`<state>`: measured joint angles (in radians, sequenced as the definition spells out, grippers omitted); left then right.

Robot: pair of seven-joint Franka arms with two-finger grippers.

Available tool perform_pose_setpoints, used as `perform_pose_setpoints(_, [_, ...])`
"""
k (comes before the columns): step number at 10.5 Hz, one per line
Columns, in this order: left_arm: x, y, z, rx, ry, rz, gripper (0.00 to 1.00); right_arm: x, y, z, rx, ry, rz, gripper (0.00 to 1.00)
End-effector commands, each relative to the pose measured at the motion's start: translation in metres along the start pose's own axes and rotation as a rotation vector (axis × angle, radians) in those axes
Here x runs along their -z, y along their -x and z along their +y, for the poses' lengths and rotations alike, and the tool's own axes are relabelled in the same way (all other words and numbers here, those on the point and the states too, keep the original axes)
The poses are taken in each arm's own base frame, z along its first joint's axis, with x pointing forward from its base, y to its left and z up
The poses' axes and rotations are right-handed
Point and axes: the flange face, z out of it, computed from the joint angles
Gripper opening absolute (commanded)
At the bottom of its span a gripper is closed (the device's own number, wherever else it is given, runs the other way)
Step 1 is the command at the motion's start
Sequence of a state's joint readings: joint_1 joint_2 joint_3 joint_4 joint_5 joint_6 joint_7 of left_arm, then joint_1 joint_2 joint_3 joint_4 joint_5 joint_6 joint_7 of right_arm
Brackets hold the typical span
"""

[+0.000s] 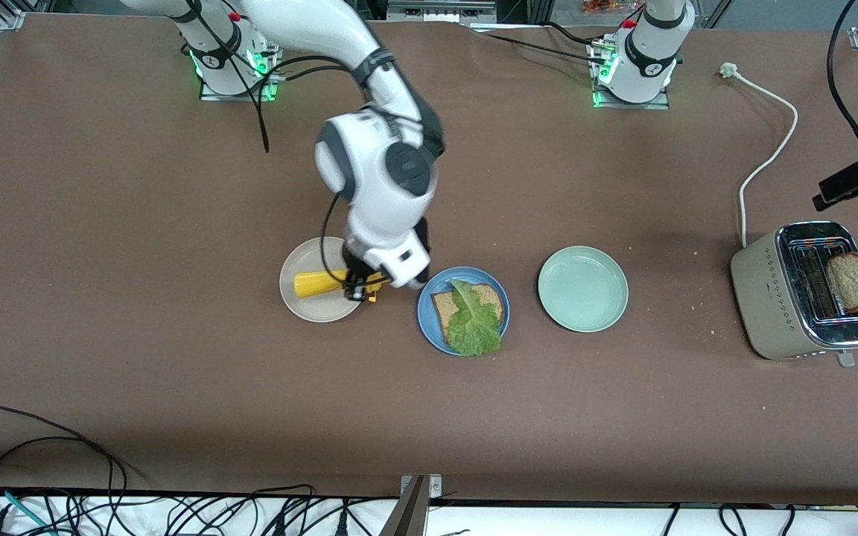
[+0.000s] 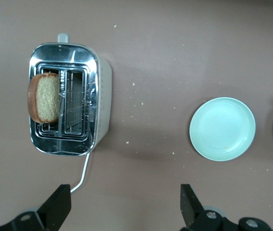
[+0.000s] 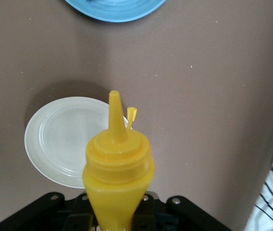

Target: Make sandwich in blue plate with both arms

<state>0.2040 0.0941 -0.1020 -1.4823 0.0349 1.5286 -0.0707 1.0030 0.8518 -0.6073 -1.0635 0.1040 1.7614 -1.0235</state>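
Note:
The blue plate (image 1: 424, 313) holds one brown bread slice (image 1: 447, 305) with a green lettuce leaf (image 1: 474, 324) on top. A second bread slice (image 1: 851, 281) stands in the toaster (image 1: 779, 298). My right gripper (image 1: 360, 286) is shut on a yellow squeeze bottle (image 1: 317, 284), held over the beige plate (image 1: 302, 305) beside the blue plate. The right wrist view shows the bottle (image 3: 119, 168), the beige plate (image 3: 59, 139) and the blue plate's edge (image 3: 115, 9). My left gripper (image 2: 125, 207) is open and empty, high over the table between the toaster (image 2: 100, 86) and the pale green plate (image 2: 222, 128).
The pale green plate (image 1: 582, 289) is empty, between the blue plate and the toaster. The toaster's white cord (image 1: 768, 160) runs toward the left arm's base (image 1: 637, 59). Crumbs lie near the toaster. Loose cables hang along the table edge nearest the front camera.

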Motion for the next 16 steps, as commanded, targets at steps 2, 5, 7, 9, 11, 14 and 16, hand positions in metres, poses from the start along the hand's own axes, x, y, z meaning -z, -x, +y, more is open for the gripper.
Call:
perform_pose_setpoints(2, [-0.039,-0.034,-0.033,0.047,-0.023,-0.005,1.00,-0.051,0.131,0.065,-0.056,-0.317,0.410,0.00])
perform_pose_setpoints(5, [-0.078,-0.053,-0.079,0.086,-0.039,-0.044,1.00,-0.107,0.215,0.076,-0.008,-0.476,0.654,0.00])
perform_pose_setpoints(7, [-0.115,-0.067,-0.113,0.026,-0.033,-0.066,1.00,-0.134,0.257,0.071,0.092,-0.534,0.829,0.00])
perform_pose_setpoints(9, [-0.160,-0.078,-0.151,-0.006,-0.040,-0.109,1.00,-0.165,0.282,0.054,0.170,-0.590,1.018,0.00])
perform_pose_setpoints(11, [-0.178,-0.086,-0.177,0.003,-0.045,-0.069,1.00,-0.200,0.307,0.035,0.232,-0.602,1.171,0.00])
perform_pose_setpoints(14, [-0.202,-0.090,-0.182,-0.005,-0.037,-0.099,1.00,-0.229,0.320,0.018,0.350,-0.545,1.278,0.00])
perform_pose_setpoints(16, [-0.222,-0.097,-0.185,-0.021,-0.034,-0.090,1.00,-0.260,0.329,-0.001,0.431,-0.510,1.368,0.00])
